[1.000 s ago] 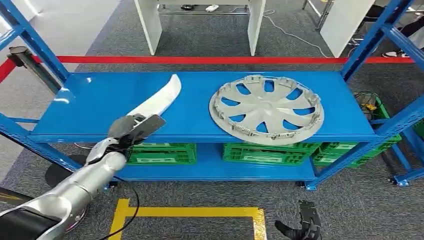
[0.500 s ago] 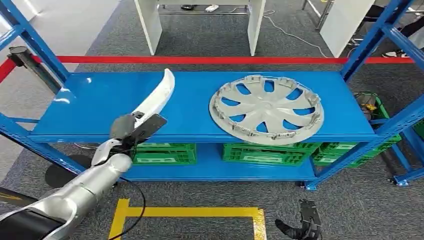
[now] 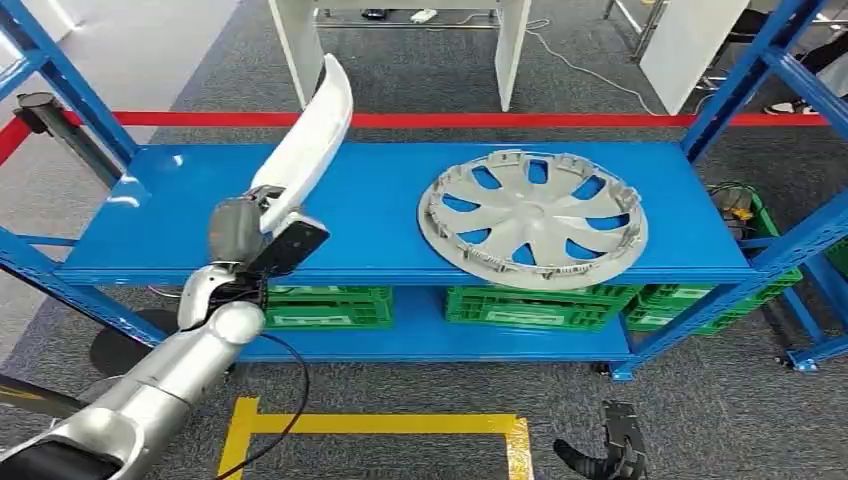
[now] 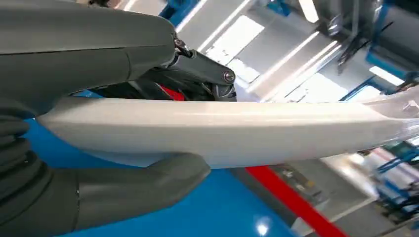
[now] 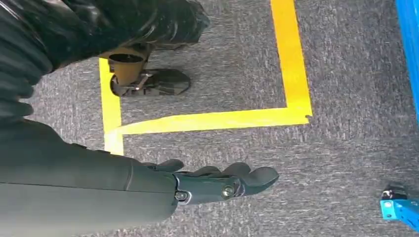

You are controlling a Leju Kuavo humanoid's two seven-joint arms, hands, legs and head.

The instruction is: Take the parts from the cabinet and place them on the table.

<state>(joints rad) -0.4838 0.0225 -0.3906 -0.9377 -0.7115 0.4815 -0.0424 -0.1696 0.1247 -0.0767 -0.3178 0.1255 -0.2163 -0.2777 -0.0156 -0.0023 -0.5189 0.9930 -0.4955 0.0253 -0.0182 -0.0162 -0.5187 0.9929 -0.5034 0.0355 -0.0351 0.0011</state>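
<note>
On the shelf (image 3: 400,240) the wheel cover (image 3: 533,218) lies right; crates (image 3: 540,307) sit beneath.

left arm (image 3: 150,390): silver, smooth rounded segments, with a black band at the near end
cable (image 3: 280,400): thin, black, looping beside the forearm
left hand (image 3: 255,240): grey cover, thick grey thumb, darker fingers
right hand (image 5: 217,180): dark fingers with small silver screws, ribbed grey cover

Green crates (image 3: 530,305) occupy the lower level beneath the blue top. Yellow floor tape (image 3: 400,425) forms a corner at 6 o'clock on grey carpet (image 3: 700,400). Red barrier tape (image 3: 560,120) runs across at 12 o'clock, white furniture legs (image 3: 300,50) beyond it.
</note>
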